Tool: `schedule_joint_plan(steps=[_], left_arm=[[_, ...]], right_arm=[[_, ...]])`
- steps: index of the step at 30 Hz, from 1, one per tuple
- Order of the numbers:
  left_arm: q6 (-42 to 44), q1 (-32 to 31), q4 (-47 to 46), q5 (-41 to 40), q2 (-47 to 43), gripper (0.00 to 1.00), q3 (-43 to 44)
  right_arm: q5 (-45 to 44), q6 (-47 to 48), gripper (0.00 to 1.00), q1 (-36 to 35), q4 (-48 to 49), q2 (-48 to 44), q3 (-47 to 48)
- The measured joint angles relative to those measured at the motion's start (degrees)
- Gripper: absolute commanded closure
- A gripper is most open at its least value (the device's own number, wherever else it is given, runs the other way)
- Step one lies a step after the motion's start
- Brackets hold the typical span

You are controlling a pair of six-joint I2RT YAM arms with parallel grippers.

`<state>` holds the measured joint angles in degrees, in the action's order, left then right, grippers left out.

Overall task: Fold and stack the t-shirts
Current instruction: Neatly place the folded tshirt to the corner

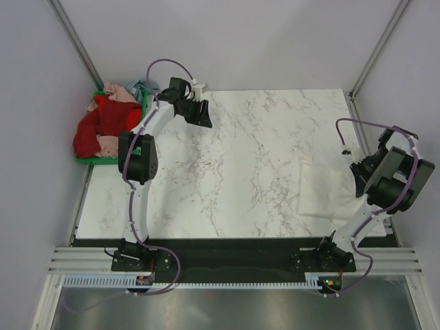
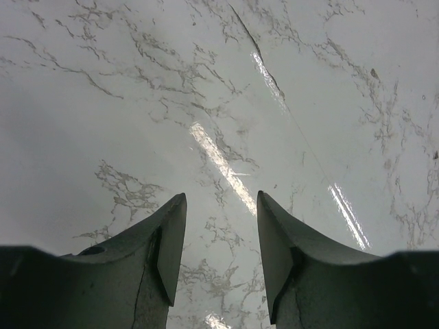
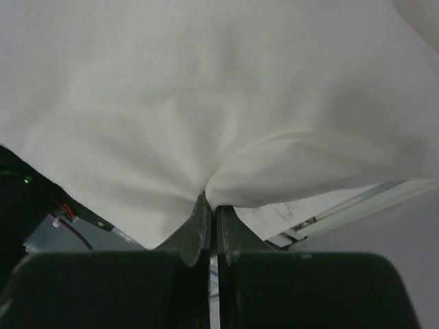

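A cream-white t-shirt (image 1: 331, 191) lies folded on the right side of the marble table (image 1: 240, 158). My right gripper (image 3: 212, 203) is shut on this shirt's cloth (image 3: 206, 103), pinching a fold at its right edge; in the top view that gripper (image 1: 359, 167) sits at the shirt's right side. A heap of red, pink and pale blue t-shirts (image 1: 103, 124) fills the green crate (image 1: 89, 159) at the far left. My left gripper (image 1: 201, 113) hovers over bare marble near the crate. In the left wrist view it (image 2: 221, 205) is open with nothing between its fingers.
Grey walls and metal posts enclose the table on the left, right and back. The crate stands on the table's far-left corner. The arm bases sit on a black rail (image 1: 234, 258) along the near edge.
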<state>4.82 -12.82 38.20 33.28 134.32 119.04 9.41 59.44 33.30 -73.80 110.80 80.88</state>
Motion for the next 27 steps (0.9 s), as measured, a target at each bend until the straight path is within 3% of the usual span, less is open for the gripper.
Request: schedule_joint_plan(steps=[10,19,27], left_arm=[[0.02,-0.02,-0.04,0.0,0.13,0.47,0.02],[0.7,0.0,-0.11,-0.17,0.13,0.47,0.02],[0.87,0.0,-0.13,-0.15,0.13,0.47,0.0]], right_arm=[[-7.63,7.89,1.0,10.08,-1.95,-1.92,1.51],[-8.2,8.11,1.0,9.29,-2.1,2.25,7.43],[-9.84,9.01,1.0,9.44,-1.73,-1.62,1.16]])
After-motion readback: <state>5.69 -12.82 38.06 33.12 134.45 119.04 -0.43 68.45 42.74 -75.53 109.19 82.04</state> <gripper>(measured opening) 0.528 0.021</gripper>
